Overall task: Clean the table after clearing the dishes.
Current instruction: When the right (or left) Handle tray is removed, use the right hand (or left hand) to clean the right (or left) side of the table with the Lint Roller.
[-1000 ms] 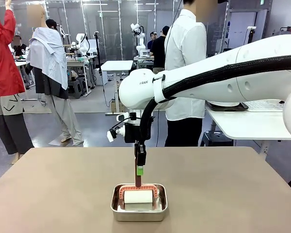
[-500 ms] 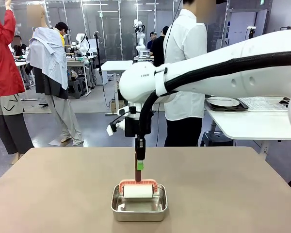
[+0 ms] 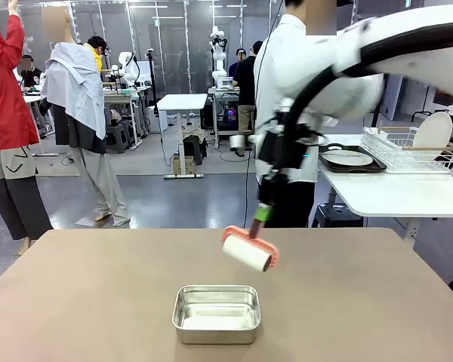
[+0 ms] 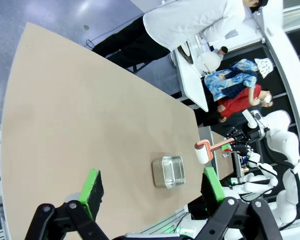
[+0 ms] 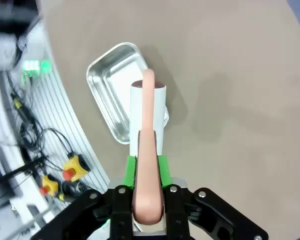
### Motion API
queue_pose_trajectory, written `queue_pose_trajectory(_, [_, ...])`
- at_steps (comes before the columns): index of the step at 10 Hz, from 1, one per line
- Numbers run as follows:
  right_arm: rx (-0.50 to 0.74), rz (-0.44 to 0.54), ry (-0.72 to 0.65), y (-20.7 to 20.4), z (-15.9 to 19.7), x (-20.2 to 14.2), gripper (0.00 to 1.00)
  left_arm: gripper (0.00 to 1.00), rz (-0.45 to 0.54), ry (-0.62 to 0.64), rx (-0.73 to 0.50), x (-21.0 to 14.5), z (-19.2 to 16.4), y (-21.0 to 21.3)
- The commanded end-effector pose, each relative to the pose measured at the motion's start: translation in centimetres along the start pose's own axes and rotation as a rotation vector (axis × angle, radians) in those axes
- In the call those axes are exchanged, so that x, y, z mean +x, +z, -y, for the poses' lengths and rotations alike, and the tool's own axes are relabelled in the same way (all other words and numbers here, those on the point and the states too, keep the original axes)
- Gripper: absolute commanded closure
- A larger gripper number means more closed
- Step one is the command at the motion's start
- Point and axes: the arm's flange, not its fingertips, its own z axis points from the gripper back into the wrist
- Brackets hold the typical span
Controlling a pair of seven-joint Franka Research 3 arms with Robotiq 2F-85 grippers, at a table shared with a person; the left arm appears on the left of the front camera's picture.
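— What is my right arm holding?

— Your right gripper [image 3: 261, 215] is clamped on the salmon-pink handle of the lint roller [image 3: 247, 250]. In the right wrist view the green pads [image 5: 131, 167] press the handle from both sides. The roller hangs tilted in the air over the table [image 3: 98, 302]. Its white roll is clear of the surface, at about 1 o'clock from the steel pan [image 3: 216, 313] as the front camera sees it.

— And the pan itself?

— It rests flat on the table near your edge, at about 6 o'clock in the front view. Its inside is bright and shiny.

— My left side?

— Your left gripper [image 4: 151, 184] is spread wide with nothing between its fingers, well above the tabletop. Past those fingers, the left wrist view shows the pan, with the roller just beyond it.

— Where are the dishes?

— They are off the brown table, on the white side table [image 3: 377, 196] at roughly 2 o'clock from the roller. A white plate [image 3: 348, 158] lies on a dark tray [image 3: 371, 167]. A second white plate [image 3: 432, 132] stands on edge in the wire rack [image 3: 389, 147] beside the tray. A person in a white shirt [image 3: 287, 83] stands beyond the far edge at about 12 o'clock, partly hidden by your right arm.
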Motion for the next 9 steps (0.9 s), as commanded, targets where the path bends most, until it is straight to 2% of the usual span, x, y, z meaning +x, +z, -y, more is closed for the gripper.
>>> queue_pose_trajectory(1, [0.03, 0.238, -0.352, -1.6, 1.1, -7.1, 1.0, 0.0, 0.01, -0.002, -0.004, 0.0, 0.0, 0.2])
queue_pose_trajectory(3, [0.161, 0.39, -0.646, -2.2, 4.7, -11.9, 1.0, 0.0, 0.01, -0.002, -0.004, 0.0, 0.0, 0.2])
queue_pose_trajectory(5, [0.314, 0.468, -0.806, -3.8, 8.1, -13.8, 1.0, 0.0, 0.01, -0.002, -0.004, 0.0, 0.0, 0.2])
queue_pose_trajectory(6, [0.326, 0.492, -0.865, -4.6, 9.4, -14.2, 1.0, 0.0, 0.01, -0.002, -0.004, 0.0, 0.0, 0.2])
queue_pose_trajectory(7, [0.356, 0.505, -0.906, -5.2, 10.4, -14.2, 1.0, 0.0, 0.01, -0.002, -0.004, 0.0, 0.0, 0.2])
queue_pose_trajectory(8, [0.308, 0.402, -0.813, -4.1, 9.7, -15.9, 1.0, 0.0, 0.01, -0.002, -0.004, 0.0, 0.0, 0.2])
queue_pose_trajectory(9, [0.308, 0.402, -0.813, -4.1, 9.7, -15.9, 1.0, 0.0, 0.01, -0.002, -0.004, 0.0, 0.0, 0.2])
